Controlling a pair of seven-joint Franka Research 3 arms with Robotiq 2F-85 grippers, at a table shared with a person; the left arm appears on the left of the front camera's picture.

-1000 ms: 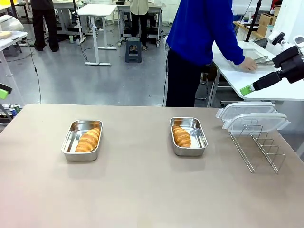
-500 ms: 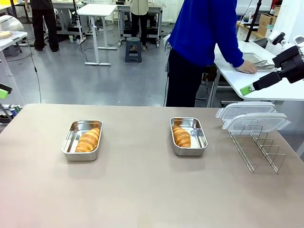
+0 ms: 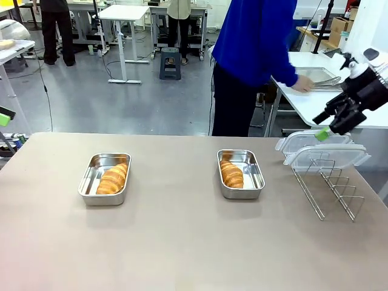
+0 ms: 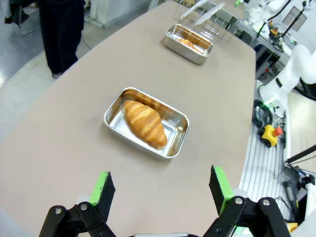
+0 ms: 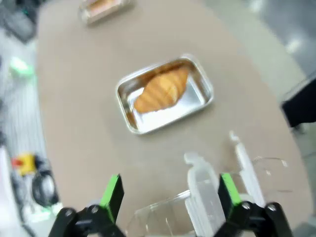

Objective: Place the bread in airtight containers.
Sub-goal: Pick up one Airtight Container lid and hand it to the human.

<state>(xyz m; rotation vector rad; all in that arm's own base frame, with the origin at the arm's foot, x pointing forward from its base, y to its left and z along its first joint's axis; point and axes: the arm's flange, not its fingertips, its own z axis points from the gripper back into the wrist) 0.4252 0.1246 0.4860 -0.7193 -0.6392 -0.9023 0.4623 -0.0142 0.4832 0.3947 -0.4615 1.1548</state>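
Both croissants (image 3: 113, 178) (image 3: 231, 174) sit in tins (image 3: 88, 182) (image 3: 256, 176), well beyond the spread, empty left fingers (image 4: 102, 188) and right fingers (image 5: 112, 196).

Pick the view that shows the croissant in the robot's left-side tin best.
The left wrist view: the croissant lies large and sharp in its steel tin, ridges plain. The front view shows it smaller. The right wrist view has it far off, blurred, at the top edge.

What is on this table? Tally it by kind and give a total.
Croissants: 2
Steel tins: 2
Clear lids: 2
Wire rack: 1
Total: 7
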